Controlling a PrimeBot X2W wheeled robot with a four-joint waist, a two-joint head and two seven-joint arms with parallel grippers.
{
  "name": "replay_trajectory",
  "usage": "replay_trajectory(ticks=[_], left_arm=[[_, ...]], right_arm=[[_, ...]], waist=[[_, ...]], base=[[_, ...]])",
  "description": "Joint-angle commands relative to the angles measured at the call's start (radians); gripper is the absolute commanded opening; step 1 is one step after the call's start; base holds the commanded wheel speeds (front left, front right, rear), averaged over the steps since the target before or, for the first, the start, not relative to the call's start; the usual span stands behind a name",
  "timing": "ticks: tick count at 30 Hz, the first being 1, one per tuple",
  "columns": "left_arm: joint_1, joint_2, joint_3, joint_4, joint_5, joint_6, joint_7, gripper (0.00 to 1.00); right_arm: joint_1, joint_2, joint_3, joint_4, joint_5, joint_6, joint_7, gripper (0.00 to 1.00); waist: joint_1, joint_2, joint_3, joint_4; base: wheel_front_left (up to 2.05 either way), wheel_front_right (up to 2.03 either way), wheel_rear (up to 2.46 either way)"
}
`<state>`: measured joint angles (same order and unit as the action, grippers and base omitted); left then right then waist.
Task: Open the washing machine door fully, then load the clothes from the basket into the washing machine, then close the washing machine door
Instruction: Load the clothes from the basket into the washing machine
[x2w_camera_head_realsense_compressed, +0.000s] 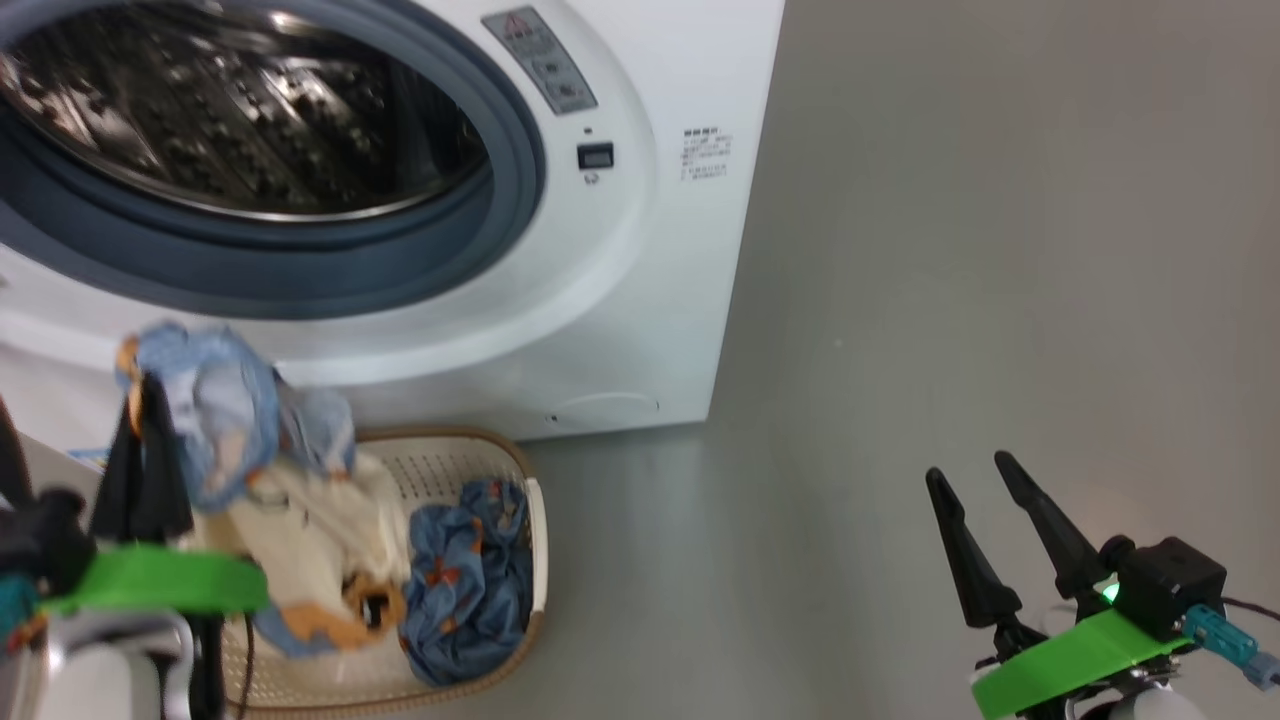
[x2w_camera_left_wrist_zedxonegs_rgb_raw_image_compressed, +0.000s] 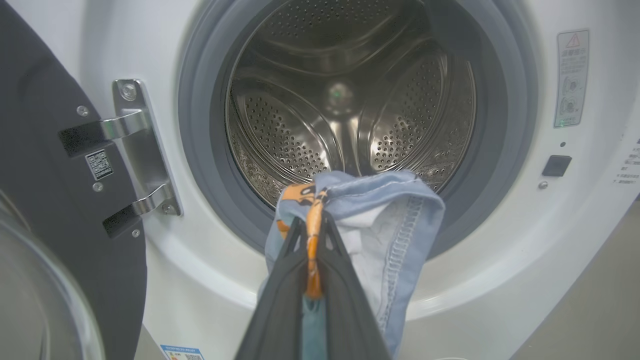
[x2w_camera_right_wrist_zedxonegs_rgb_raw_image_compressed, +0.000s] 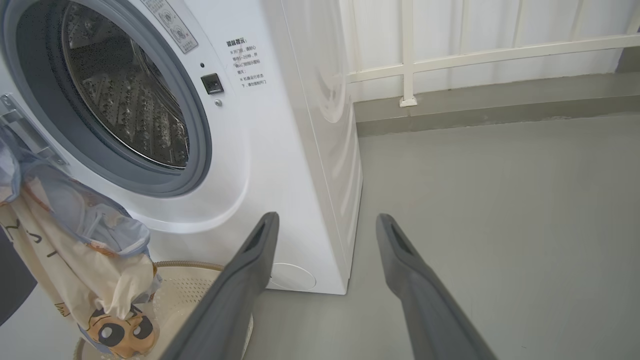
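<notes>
The white washing machine (x2w_camera_head_realsense_compressed: 640, 250) stands open, its steel drum (x2w_camera_left_wrist_zedxonegs_rgb_raw_image_compressed: 350, 100) bare inside the grey ring. The washing machine door (x2w_camera_left_wrist_zedxonegs_rgb_raw_image_compressed: 45, 210) is swung out to the left on its metal hinge. My left gripper (x2w_camera_head_realsense_compressed: 145, 385) is shut on a light-blue and cream piece of the clothes (x2w_camera_left_wrist_zedxonegs_rgb_raw_image_compressed: 385, 220), lifted above the basket (x2w_camera_head_realsense_compressed: 520, 470) just below the drum opening; the piece hangs down in the right wrist view (x2w_camera_right_wrist_zedxonegs_rgb_raw_image_compressed: 80, 240). Another blue printed piece (x2w_camera_head_realsense_compressed: 470, 580) lies in the basket. My right gripper (x2w_camera_head_realsense_compressed: 965, 470) is open and holds nothing, low over the floor at the right.
Grey floor (x2w_camera_head_realsense_compressed: 950, 300) spreads to the right of the machine. A white railing with pale curtain (x2w_camera_right_wrist_zedxonegs_rgb_raw_image_compressed: 475, 45) runs along the far wall behind a low step. The basket sits on the floor against the machine's front.
</notes>
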<state>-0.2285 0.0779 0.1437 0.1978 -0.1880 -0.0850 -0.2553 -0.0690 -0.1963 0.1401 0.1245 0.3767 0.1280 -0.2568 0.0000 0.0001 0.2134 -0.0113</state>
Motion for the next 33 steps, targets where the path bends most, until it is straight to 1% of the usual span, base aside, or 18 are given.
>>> replay_trajectory(ticks=[1,9,14,19,23,24,26,29,33], left_arm=[[-0.076,0.04,0.025,-0.005,0.015,-0.006,-0.006,0.0],[-0.371,0.099,-0.01,0.172,0.04,-0.012,0.0,0.0],[-0.53,0.141,-0.021,0.297,0.05,-0.008,0.045,0.0],[-0.671,0.167,-0.031,0.397,0.051,-0.003,0.087,0.0],[-0.773,0.175,-0.035,0.475,0.036,-0.006,0.125,0.0],[-0.773,0.175,-0.035,0.475,0.036,-0.006,0.125,0.0],[-0.838,0.193,-0.048,0.534,0.047,-0.003,0.135,0.0],[-0.877,0.206,-0.054,0.571,0.053,-0.001,0.14,0.0],[-0.961,0.22,-0.067,0.633,0.049,-0.01,0.143,0.0]], right_arm=[[-0.027,-0.008,0.015,-0.027,-0.016,0.003,-0.005,1.0],[-0.1,0.017,0.036,-0.034,-0.023,0.003,-0.005,1.0],[-0.125,0.029,0.043,-0.03,-0.017,0.003,-0.005,1.0],[-0.135,0.038,0.042,-0.031,-0.011,0.003,-0.005,1.0],[-0.142,0.045,0.041,-0.036,-0.009,0.003,-0.005,1.0],[-0.142,0.045,0.041,-0.036,-0.009,0.003,-0.005,1.0],[-0.153,0.052,0.042,-0.042,-0.008,0.003,-0.005,1.0],[-0.159,0.057,0.042,-0.045,-0.007,0.003,-0.005,1.0],[-0.163,0.064,0.025,-0.059,-0.008,0.003,-0.005,1.0]], waist=[[0.0,-0.0001,0.1,-0.02],[0.0,-0.0001,0.205,-0.077],[0.0,-0.0001,0.247,-0.122],[0.0,-0.0001,0.293,-0.155],[0.0,-0.0001,0.342,-0.168],[0.0,-0.0001,0.342,-0.168],[0.0,-0.0001,0.382,-0.175],[0.0,-0.0001,0.409,-0.178],[0.0,-0.0001,0.471,-0.168]], base=[[0.0,0.0,0.0],[0.0,0.0,0.0],[0.0,0.0,0.0],[0.0,0.0,0.0],[0.0,0.0,0.0],[0.0,0.0,0.0],[0.0,0.0,0.0],[0.0,0.0,0.0],[0.0,0.0,0.0]])
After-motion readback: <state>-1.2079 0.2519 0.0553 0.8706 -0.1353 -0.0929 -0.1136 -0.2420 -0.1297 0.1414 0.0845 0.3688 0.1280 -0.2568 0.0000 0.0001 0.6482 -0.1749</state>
